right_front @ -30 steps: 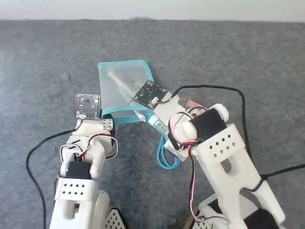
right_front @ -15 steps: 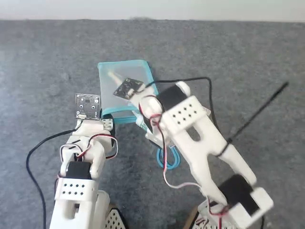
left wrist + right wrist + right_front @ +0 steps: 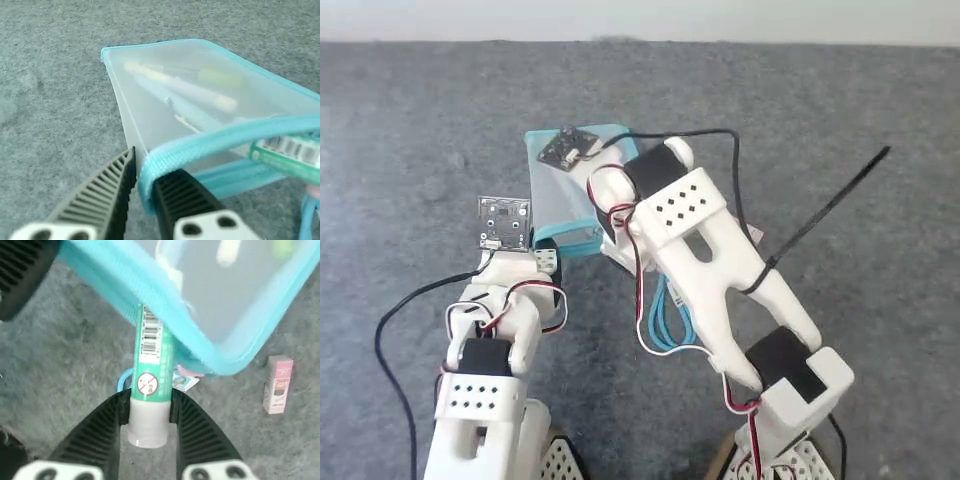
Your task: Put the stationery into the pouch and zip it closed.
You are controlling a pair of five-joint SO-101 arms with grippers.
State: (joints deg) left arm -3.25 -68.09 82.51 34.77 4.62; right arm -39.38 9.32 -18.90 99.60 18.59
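My left pincer (image 3: 145, 192) is clamped on the near-left corner of the translucent turquoise pouch (image 3: 200, 100), with the teal zip edge squeezed between its two fingers. My right pincer (image 3: 148, 405) grips the white cap end of a green glue stick (image 3: 150, 352). The stick's far end is tucked under the zip edge, inside the pouch's open mouth. Pens (image 3: 185, 90) lie inside the pouch. A small pink box (image 3: 277, 385) rests on the grey bench (image 3: 820, 120), right of the pouch.
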